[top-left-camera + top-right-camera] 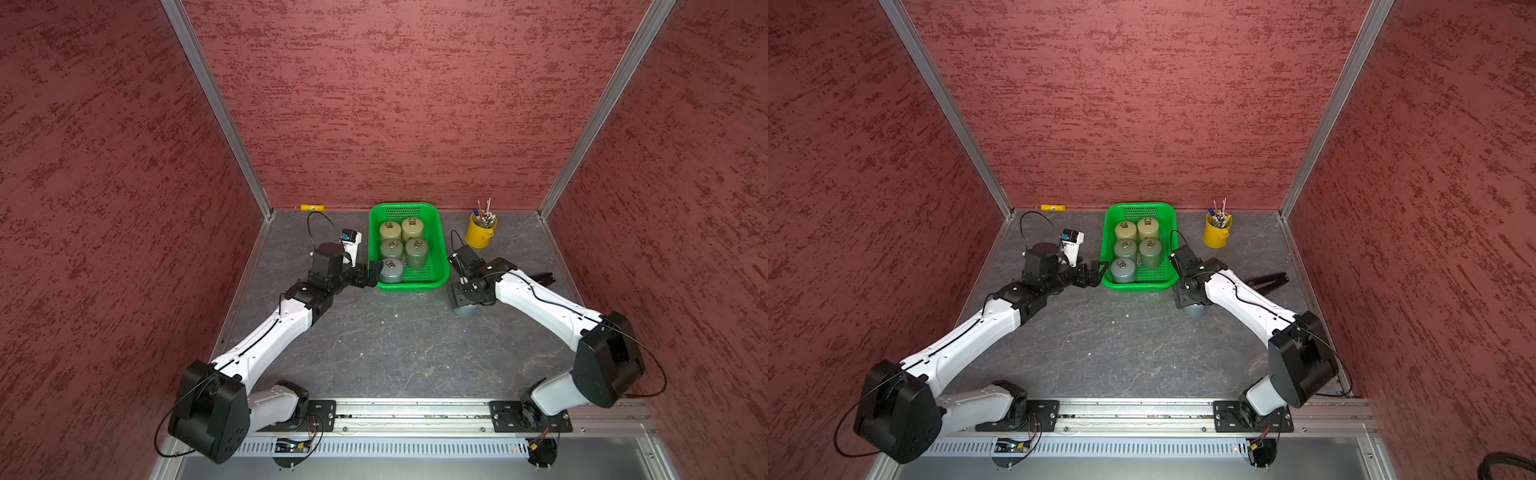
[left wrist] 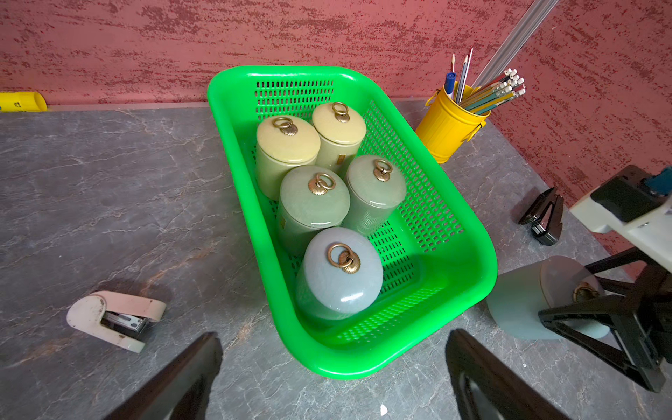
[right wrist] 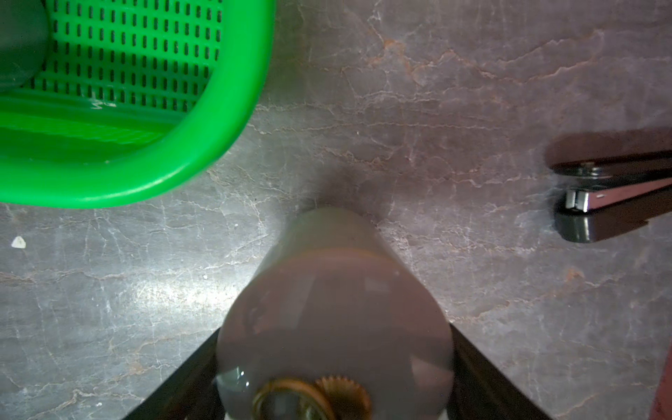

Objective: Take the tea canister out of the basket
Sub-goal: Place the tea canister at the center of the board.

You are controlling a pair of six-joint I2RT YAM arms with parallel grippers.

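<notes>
The grey marbled tabletop (image 1: 395, 353) carries the bright green perforated plastic basket (image 2: 342, 372), five ring-lidded ceramic canisters (image 2: 312, 203) upright inside. A sixth, the grey-blue tea canister (image 2: 523, 298), is held outside above the table, just beside the basket's corner. My right gripper (image 3: 334, 338) clasps it on both sides, I judge to set it down before letting go. My left gripper (image 2: 334, 342) gapes fully, empty, facing the basket for the next one.

I count two cream tea canisters (image 2: 287, 142), two green tea canisters (image 2: 314, 196) and two grey-blue tea canisters (image 2: 340, 276), six altogether. There's one green basket (image 2: 232, 152), one yellow bucket (image 2: 449, 127), two staplers, a cream stapler (image 2: 116, 320) and a black stapler (image 2: 543, 216), and one yellow tube (image 2: 22, 102).
</notes>
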